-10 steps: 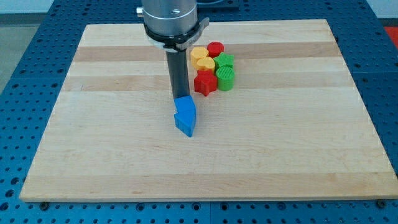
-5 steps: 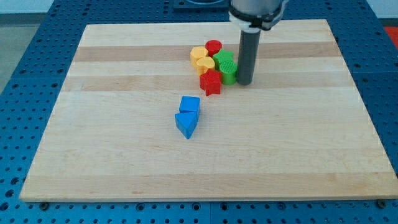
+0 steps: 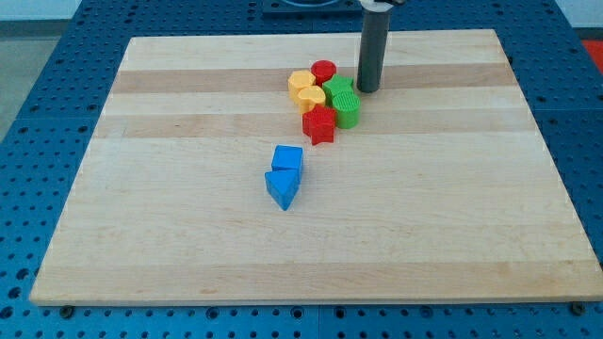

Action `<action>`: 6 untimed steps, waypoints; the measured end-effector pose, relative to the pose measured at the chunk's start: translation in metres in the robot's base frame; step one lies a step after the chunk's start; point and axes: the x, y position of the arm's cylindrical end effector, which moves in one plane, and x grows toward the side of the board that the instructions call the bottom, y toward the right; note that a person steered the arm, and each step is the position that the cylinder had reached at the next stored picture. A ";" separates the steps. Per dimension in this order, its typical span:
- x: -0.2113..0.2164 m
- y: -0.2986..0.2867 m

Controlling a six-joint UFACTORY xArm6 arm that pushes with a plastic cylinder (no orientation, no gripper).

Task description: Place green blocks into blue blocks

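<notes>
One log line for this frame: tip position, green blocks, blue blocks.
my tip: upper right of green blocks | blue cube, blue triangular block: touching, apart from cluster

We see a bench of pale, smooth, matt wood with banded grain. The green blocks and blue blocks look like matt plastic, the green ones ribbed. Our rod looks dark, smooth, slightly sheened.

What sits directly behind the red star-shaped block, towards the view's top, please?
Behind the red star block sit two yellow blocks, two green blocks and a red cylinder. My tip stands beside the greens. Their touching sides are hidden.
</notes>
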 end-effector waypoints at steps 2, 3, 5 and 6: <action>-0.018 -0.018; -0.016 -0.024; -0.010 -0.033; 0.003 -0.032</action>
